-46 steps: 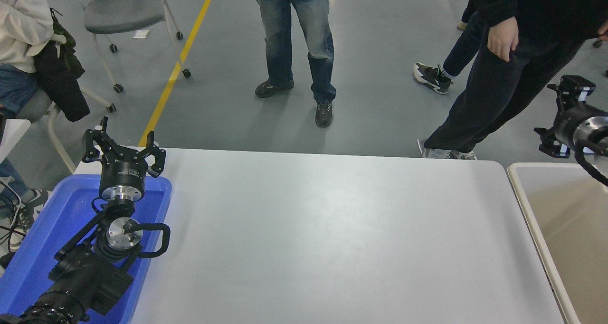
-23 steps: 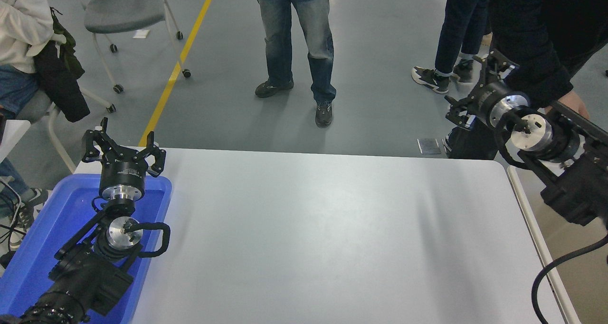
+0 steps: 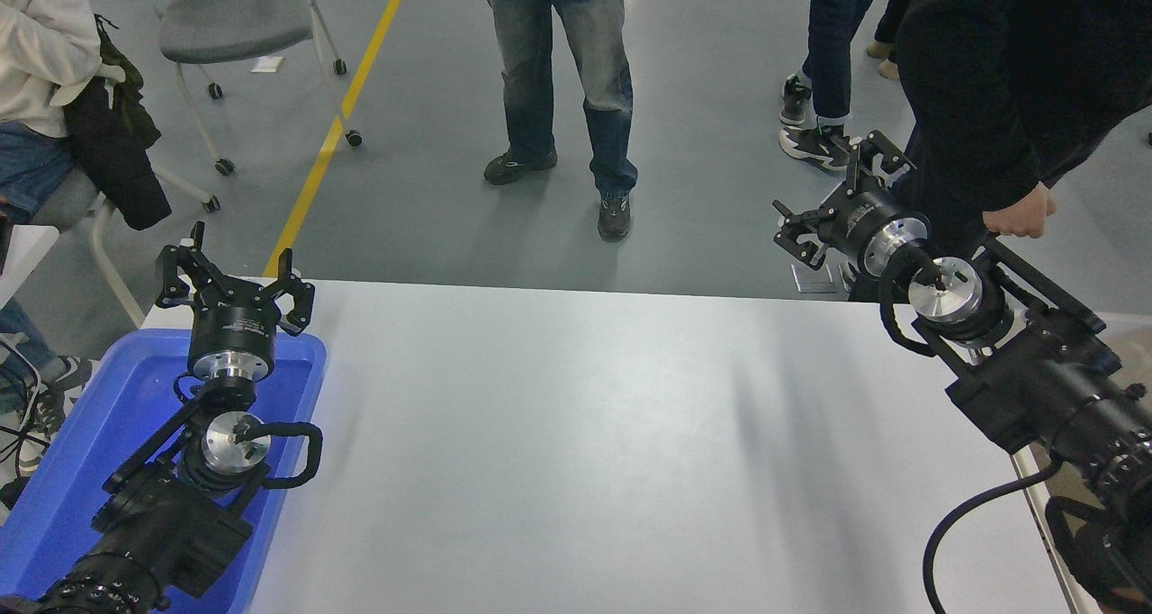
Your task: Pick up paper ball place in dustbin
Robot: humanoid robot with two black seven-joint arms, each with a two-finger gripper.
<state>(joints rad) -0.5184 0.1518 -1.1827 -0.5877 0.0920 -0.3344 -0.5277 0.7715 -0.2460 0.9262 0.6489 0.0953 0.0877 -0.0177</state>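
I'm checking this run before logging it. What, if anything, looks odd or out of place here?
No paper ball shows anywhere on the white table. A person's hand is behind the right arm, whose open right tool points out past the table's far edge. The left tool sits parked over the blue tray.

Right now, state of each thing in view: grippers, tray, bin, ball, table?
left gripper: open, empty, parked above the blue tray's far end
right gripper: open, empty, beyond the table's far right corner
person's hand: behind the right arm
blue tray: at the table's left end, visible part empty
dustbin: mostly hidden by the right arm, contents not visible
paper ball: not in view
white table: bare
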